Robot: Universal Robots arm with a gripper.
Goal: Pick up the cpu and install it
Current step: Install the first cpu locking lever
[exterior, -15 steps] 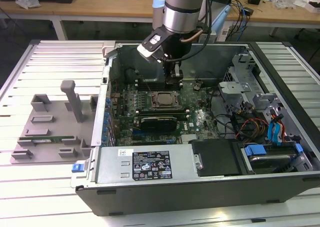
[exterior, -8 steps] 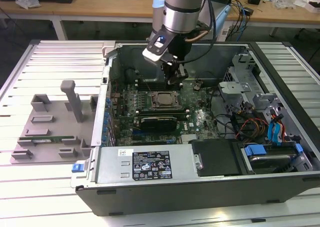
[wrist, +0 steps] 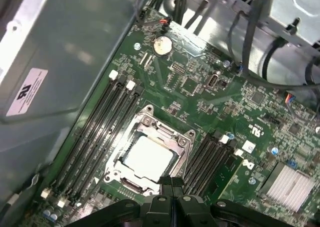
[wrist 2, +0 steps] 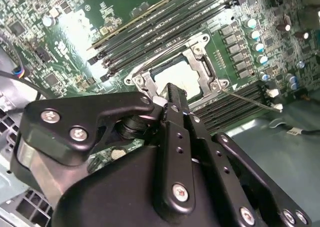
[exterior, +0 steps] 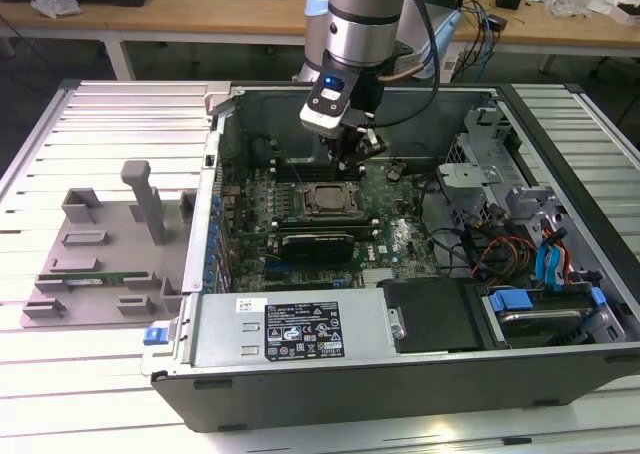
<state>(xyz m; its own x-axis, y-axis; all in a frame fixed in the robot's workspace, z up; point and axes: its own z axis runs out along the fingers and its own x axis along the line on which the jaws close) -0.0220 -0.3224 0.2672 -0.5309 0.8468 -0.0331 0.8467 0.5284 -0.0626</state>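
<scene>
Inside the open computer case (exterior: 300, 339) lying on the slatted table (exterior: 90, 124), we see the green motherboard (exterior: 395, 239) with the cpu (wrist: 148, 157) already seated in its metal socket frame (wrist: 150, 122), near the board's middle; its pale silvery top shows in both wrist views (wrist 2: 181, 79). Our gripper (exterior: 358, 156) hangs just above the socket toward the case's far wall, its fingers (wrist: 172, 184) pressed together with nothing between them. Black memory slots (wrist: 100, 132) flank the socket on both sides. On the table beside the case lies a grey fixture tray (exterior: 110, 254). Our gripper's own body hides the near edge of the socket in the second wrist view, and cables crowd the drive bay (exterior: 530, 264) at the exterior view's right
</scene>
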